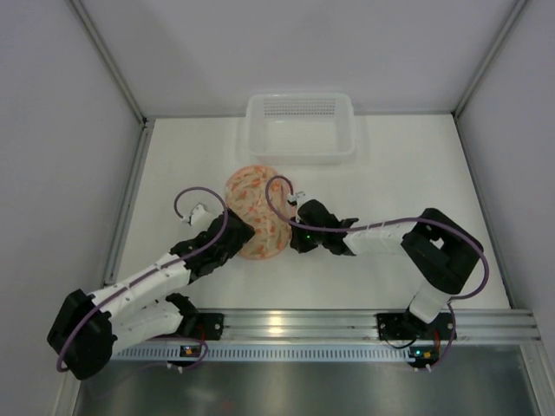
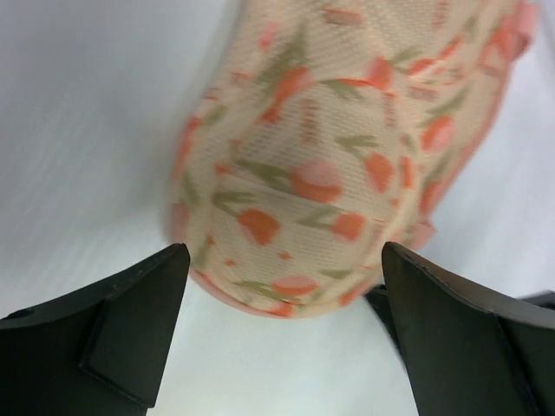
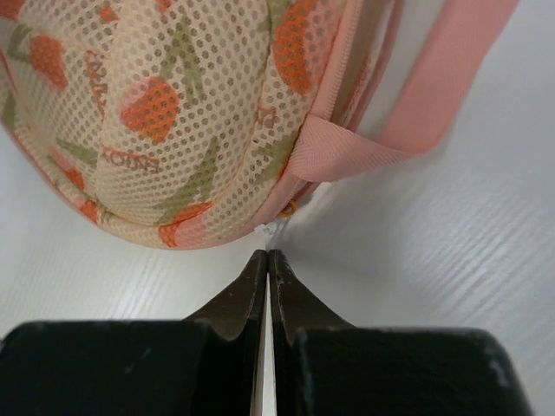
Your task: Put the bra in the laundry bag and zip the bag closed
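I count one pale pink orange-printed mesh pouch (image 1: 257, 212), one white slotted plastic basket (image 1: 300, 128), one white surface (image 1: 390, 173), and two pairs: my left fingers (image 2: 130, 329), my right fingers (image 3: 234, 303).

1. I see the laundry bag (image 1: 257, 212) lying on the tabletop (image 1: 399, 182), a little left of centre and about midway between near and far.
2. It sits as a closed-looking pouch of two rounded domes, one farther and one nearer.
3. Its skin is pale cream-pink mesh printed with orange-pink flowers and green stems, edged in coral trim.
4. A coral loop handle (image 3: 451, 78) comes off the seam on its right side.
5. I cannot tell whether the zip is fully run.
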Robot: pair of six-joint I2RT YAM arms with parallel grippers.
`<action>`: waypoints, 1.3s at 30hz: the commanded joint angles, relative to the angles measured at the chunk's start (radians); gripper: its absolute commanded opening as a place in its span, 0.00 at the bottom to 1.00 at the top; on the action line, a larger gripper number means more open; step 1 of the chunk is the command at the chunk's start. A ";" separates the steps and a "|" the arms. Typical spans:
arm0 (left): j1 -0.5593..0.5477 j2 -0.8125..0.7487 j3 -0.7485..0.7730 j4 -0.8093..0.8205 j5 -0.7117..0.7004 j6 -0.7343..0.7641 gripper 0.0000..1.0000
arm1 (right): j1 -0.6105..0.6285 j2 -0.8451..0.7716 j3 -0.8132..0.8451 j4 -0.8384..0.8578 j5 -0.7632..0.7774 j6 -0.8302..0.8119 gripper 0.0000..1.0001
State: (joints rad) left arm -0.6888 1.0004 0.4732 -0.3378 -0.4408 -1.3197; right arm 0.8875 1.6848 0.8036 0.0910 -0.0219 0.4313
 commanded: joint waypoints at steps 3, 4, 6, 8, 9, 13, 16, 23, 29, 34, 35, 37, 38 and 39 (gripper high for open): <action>0.000 -0.089 0.110 -0.015 0.094 0.116 0.98 | 0.079 -0.007 0.032 0.096 -0.078 0.076 0.00; 0.000 -0.094 0.114 -0.014 0.099 0.119 0.99 | 0.090 0.002 0.063 0.098 -0.082 0.076 0.00; -0.005 -0.092 0.113 -0.006 0.100 0.122 0.99 | 0.120 0.030 0.100 0.089 -0.085 0.063 0.00; -0.005 -0.086 0.098 0.014 0.100 0.105 0.99 | 0.134 0.044 0.143 0.088 -0.087 0.058 0.00; -0.005 -0.085 0.073 0.025 0.103 0.094 0.99 | 0.137 0.047 0.150 0.093 -0.090 0.066 0.00; -0.005 -0.057 -0.020 0.178 0.169 0.022 0.99 | 0.140 0.058 0.164 0.102 -0.095 0.080 0.00; -0.005 0.013 -0.061 0.302 0.217 -0.019 0.98 | 0.143 0.081 0.167 0.110 -0.110 0.083 0.00; -0.006 0.156 -0.041 0.379 0.188 -0.035 0.99 | 0.166 0.102 0.186 0.076 -0.112 0.064 0.00; -0.006 0.224 -0.100 0.311 0.209 -0.121 0.99 | 0.163 0.104 0.184 -0.088 0.064 -0.003 0.00; -0.006 0.186 -0.122 0.215 0.168 -0.138 0.99 | 0.125 0.092 0.117 -0.117 0.126 -0.022 0.00; -0.006 0.178 -0.128 0.206 0.160 -0.141 0.98 | 0.114 0.089 0.111 -0.117 0.126 -0.020 0.00; -0.006 0.165 -0.137 0.191 0.139 -0.150 0.99 | 0.088 0.081 0.100 -0.116 0.132 -0.020 0.00; -0.006 0.167 -0.142 0.180 0.131 -0.157 0.98 | 0.079 0.078 0.098 -0.116 0.134 -0.023 0.00; -0.006 0.170 -0.142 0.174 0.123 -0.161 0.99 | 0.064 0.075 0.094 -0.117 0.143 -0.028 0.00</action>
State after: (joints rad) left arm -0.6926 1.1557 0.3836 0.0135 -0.2691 -1.4654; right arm 1.0023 1.7821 0.9298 0.0402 0.0387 0.4370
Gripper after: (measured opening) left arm 0.983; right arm 0.006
